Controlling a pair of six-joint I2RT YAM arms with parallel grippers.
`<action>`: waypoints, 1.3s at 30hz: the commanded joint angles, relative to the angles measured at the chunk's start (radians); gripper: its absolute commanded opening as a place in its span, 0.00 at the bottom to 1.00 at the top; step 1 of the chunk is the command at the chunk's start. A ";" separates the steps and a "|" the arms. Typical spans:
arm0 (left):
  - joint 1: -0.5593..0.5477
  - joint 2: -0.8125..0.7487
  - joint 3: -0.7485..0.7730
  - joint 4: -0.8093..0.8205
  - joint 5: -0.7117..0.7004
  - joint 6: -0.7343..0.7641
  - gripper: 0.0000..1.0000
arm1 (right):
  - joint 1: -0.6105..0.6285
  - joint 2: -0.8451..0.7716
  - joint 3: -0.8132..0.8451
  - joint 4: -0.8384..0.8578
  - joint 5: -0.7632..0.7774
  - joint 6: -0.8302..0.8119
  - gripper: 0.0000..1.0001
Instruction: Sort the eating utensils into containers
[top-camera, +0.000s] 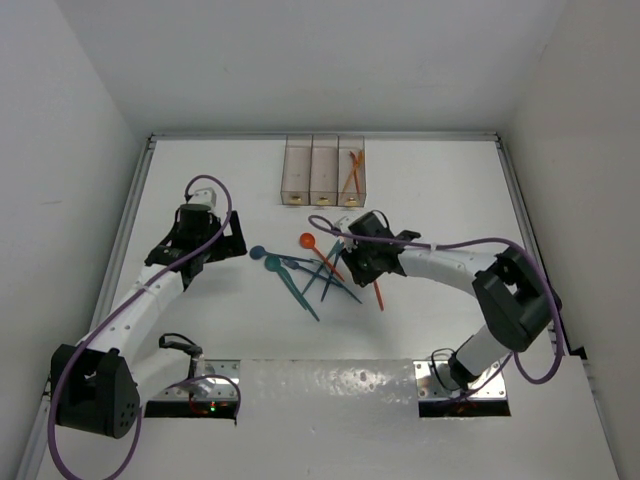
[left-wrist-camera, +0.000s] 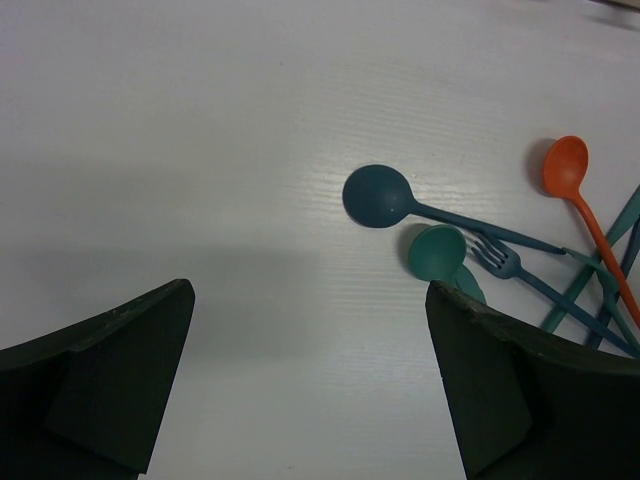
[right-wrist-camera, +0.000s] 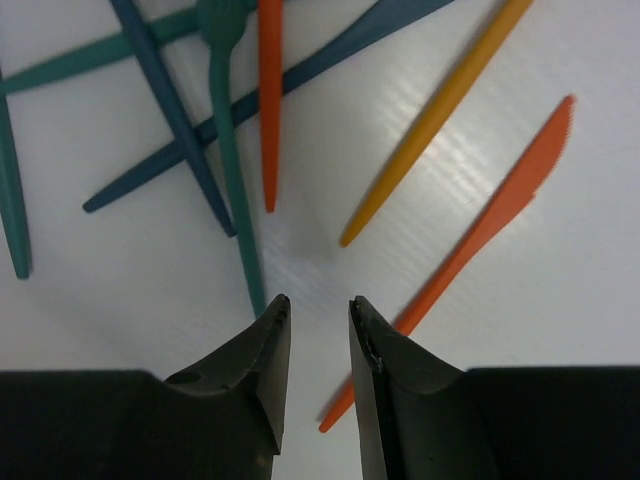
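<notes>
Pickup stage: right arm lined up beside an orange knife

On the left, the left gripper (left-wrist-camera: 310, 340) hangs with its black fingers spread wide and empty over the bare white table (top-camera: 200, 190). It is just beside the round bowls of a dark blue plastic spoon (left-wrist-camera: 378, 196) and a teal plastic spoon (left-wrist-camera: 437, 251). Mid-table, the thin plastic eating utensils (top-camera: 320, 270) lie crossed in a loose pile. Over the pile's right side the right gripper (right-wrist-camera: 318, 325) sits low, jaws narrowly parted with nothing between them. A flat orange plastic knife (right-wrist-camera: 500, 205) passes close by one fingertip.

The step in hand looks like choosing a piece to grasp. The next move probably calls for a small shift onto the knife's handle, then a pinch.

At the far edge, three clear brownish plastic containers (top-camera: 325, 170) stand in a row, the rightmost holding orange pieces. Open table lies between pile and bins, and the side walls are well apart from both arms.
</notes>
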 joint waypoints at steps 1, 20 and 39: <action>-0.011 -0.010 0.041 0.023 0.009 0.000 1.00 | 0.040 -0.026 -0.024 0.054 -0.014 0.005 0.31; -0.011 -0.017 0.040 0.018 0.004 0.000 1.00 | 0.129 0.146 -0.010 0.120 0.026 0.015 0.26; -0.010 -0.020 0.041 0.020 0.013 -0.002 1.00 | 0.060 -0.007 0.217 0.041 0.348 0.028 0.00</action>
